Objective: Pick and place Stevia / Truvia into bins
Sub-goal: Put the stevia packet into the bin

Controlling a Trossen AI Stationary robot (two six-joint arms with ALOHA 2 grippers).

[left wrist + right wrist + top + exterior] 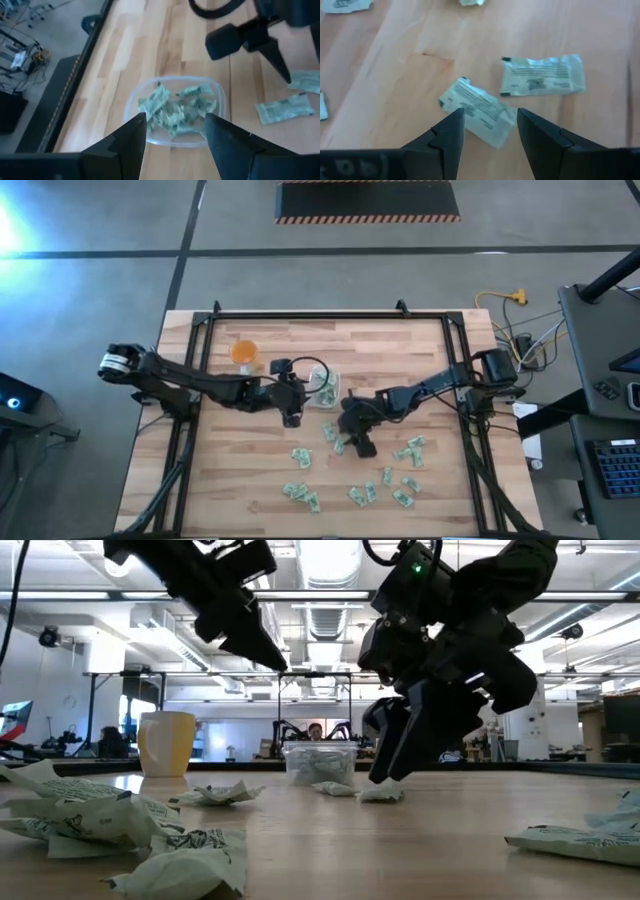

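The clear bin [325,393] stands at mid-table with several green-and-white Stevia sachets [172,111] lying in it. My left gripper [175,131] hovers open above the bin's near-left side, raised well off the table [250,640], with nothing between its fingers. My right gripper [490,131] is open and low over the table [386,772], just right of the bin. Its fingers stand on either side of one loose sachet [477,107] that lies flat on the wood. A second sachet [542,75] lies just beyond it.
Several more sachets lie scattered over the table's near half [300,457] [362,493] [413,450]. An orange cup [243,352] stands at the far left of the bin. A black frame rail [330,314] borders the wooden table.
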